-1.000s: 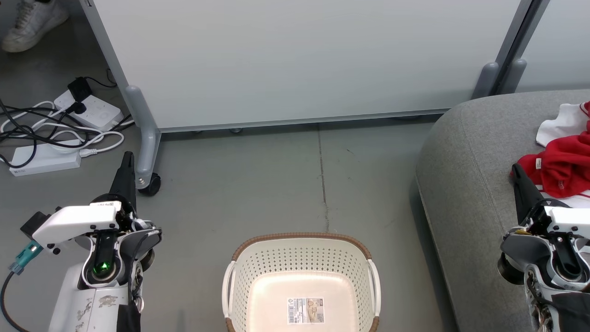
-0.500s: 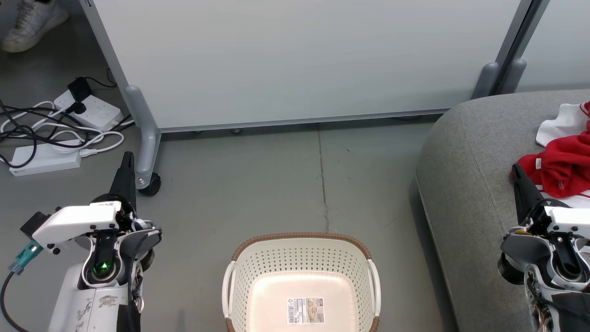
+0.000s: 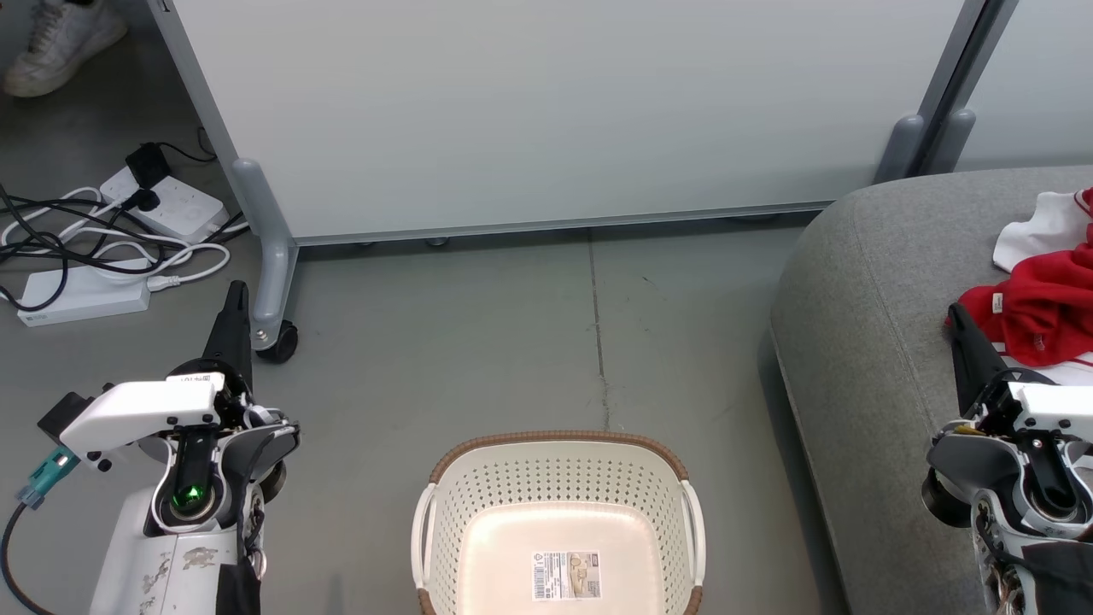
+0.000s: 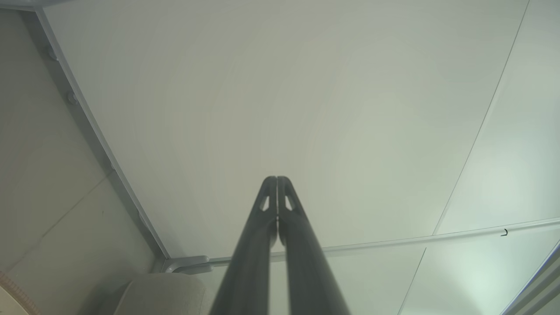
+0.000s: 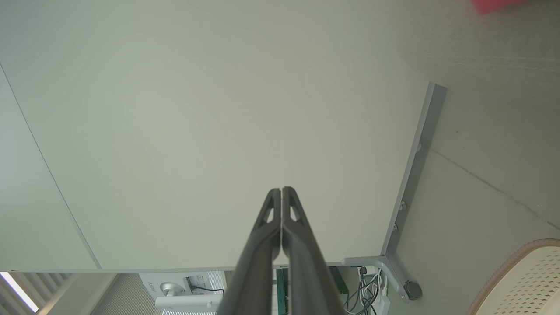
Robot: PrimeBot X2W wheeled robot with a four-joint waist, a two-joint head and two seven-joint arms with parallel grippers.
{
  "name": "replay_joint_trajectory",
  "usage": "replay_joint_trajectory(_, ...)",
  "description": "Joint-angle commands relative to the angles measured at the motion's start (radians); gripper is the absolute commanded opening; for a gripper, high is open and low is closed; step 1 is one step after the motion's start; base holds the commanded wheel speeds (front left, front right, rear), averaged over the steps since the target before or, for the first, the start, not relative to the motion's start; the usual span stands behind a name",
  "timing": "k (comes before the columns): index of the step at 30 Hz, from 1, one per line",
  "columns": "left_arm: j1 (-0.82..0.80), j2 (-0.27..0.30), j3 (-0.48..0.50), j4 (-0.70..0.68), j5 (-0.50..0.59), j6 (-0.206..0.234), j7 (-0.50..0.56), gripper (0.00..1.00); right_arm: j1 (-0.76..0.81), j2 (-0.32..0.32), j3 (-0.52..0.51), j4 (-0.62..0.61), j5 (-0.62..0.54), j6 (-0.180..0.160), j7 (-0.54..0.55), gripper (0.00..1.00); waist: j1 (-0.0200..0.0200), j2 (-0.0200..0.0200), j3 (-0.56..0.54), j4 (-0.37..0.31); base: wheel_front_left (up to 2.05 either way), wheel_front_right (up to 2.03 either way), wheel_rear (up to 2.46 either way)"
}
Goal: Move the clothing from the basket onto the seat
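Note:
The cream perforated basket (image 3: 559, 478) with a brown rim stands on the floor at the bottom centre, only a barcode sticker on its bottom. The red and white clothing (image 3: 1046, 290) lies heaped on the grey seat (image 3: 862, 342) at the right. My left gripper (image 3: 236, 292) is shut with nothing in it, over the floor left of the basket. My right gripper (image 3: 955, 313) is shut, also holding nothing, over the seat just left of the clothing. In the wrist views each pair of fingers (image 4: 277, 180) (image 5: 281, 190) is pressed together, pointing at the pale partition.
A pale partition panel (image 3: 546, 111) on wheeled feet (image 3: 277, 337) stands behind the basket. Power strips and tangled cables (image 3: 102, 239) lie on the floor at the left. A person's white shoe (image 3: 60, 38) is at the top left. The basket's rim (image 5: 516, 271) appears at the right wrist view's lower right.

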Motion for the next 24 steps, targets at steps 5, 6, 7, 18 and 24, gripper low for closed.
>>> replay_joint_trajectory(5, -0.008, 0.002, 0.004, 0.001, 0.003, -0.004, 0.003, 0.00, -0.008, -0.005, -0.002, 0.002, 0.002, 0.002, 0.002, 0.00, 0.0000, 0.0000, 0.000, 0.000, 0.00, 0.00, 0.00)
replay_joint_trajectory(6, -0.008, 0.002, 0.004, 0.001, 0.004, -0.004, 0.003, 0.00, -0.008, -0.005, -0.002, 0.002, 0.002, 0.002, 0.002, 0.00, 0.0000, 0.0000, 0.000, 0.000, 0.00, 0.00, 0.00)
replay_joint_trajectory(7, -0.008, 0.002, 0.004, 0.001, 0.003, -0.004, 0.003, 0.00, -0.008, -0.005, -0.002, 0.002, 0.002, 0.002, 0.002, 0.00, 0.0000, 0.0000, 0.000, 0.000, 0.00, 0.00, 0.00)
replay_joint_trajectory(18, -0.008, 0.002, 0.004, 0.001, 0.004, -0.004, 0.003, 0.00, -0.008, -0.004, -0.003, 0.002, 0.002, 0.002, 0.002, 0.00, 0.0000, 0.0000, 0.000, 0.000, 0.00, 0.00, 0.00)
replay_joint_trajectory(24, -0.008, 0.002, 0.004, 0.001, 0.004, -0.004, 0.003, 0.00, -0.008, -0.004, -0.002, 0.002, 0.002, 0.002, 0.002, 0.00, 0.0000, 0.0000, 0.000, 0.000, 0.00, 0.00, 0.00)
